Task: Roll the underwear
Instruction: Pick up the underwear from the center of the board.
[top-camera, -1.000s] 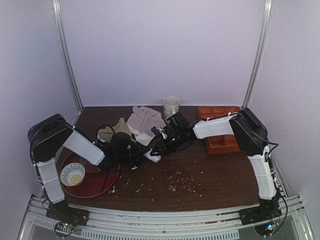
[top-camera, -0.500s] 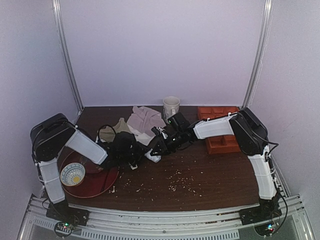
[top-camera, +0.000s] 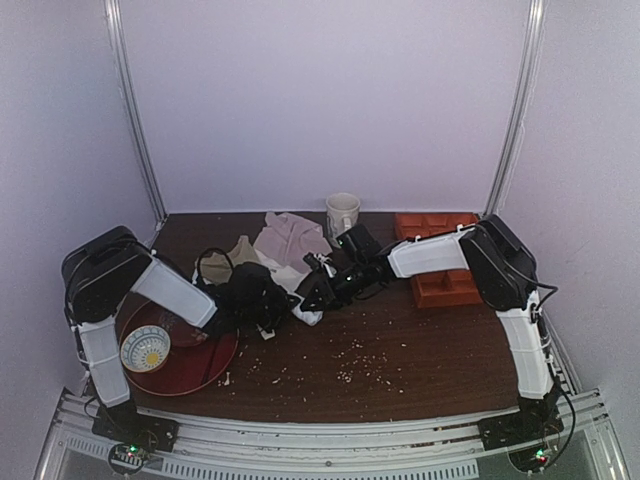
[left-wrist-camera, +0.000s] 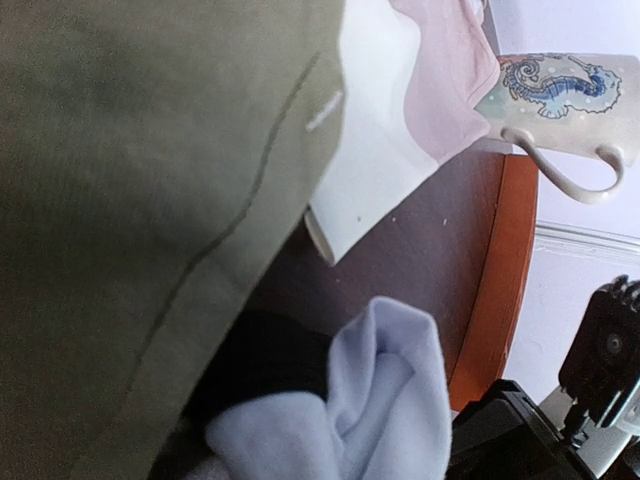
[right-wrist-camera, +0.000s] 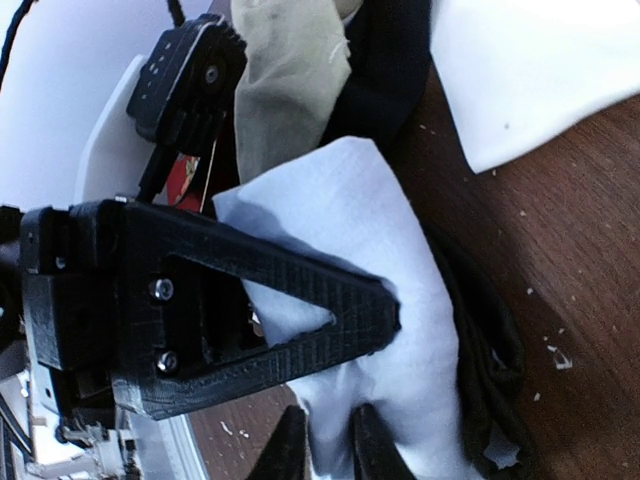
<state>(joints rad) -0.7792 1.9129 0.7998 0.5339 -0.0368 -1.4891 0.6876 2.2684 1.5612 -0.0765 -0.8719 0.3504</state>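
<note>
The underwear (top-camera: 308, 306) is a bunched white bundle with black trim near the table's middle; it also fills the bottom of the left wrist view (left-wrist-camera: 385, 405). My left gripper (top-camera: 272, 308) is at the bundle's left side. One of its black fingers (right-wrist-camera: 300, 300) lies across the white fold, and the jaws look closed on it. My right gripper (top-camera: 310, 292) meets the bundle from the right. Its jaws (right-wrist-camera: 330, 445) stand slightly apart, with white cloth lying between the tips.
An olive-beige garment (top-camera: 240, 252) and a pale pinkish cloth (top-camera: 290, 238) lie behind the bundle. Further back stand a seahorse mug (top-camera: 342, 212) and an orange tray (top-camera: 440, 262). A red plate (top-camera: 195, 365) with a bowl (top-camera: 145, 348) sits front left. Crumbs (top-camera: 350, 365) dot the wood.
My left gripper has slid right onto the bundle and its jaws have narrowed. My right gripper's jaws, shut before, have parted a little.
</note>
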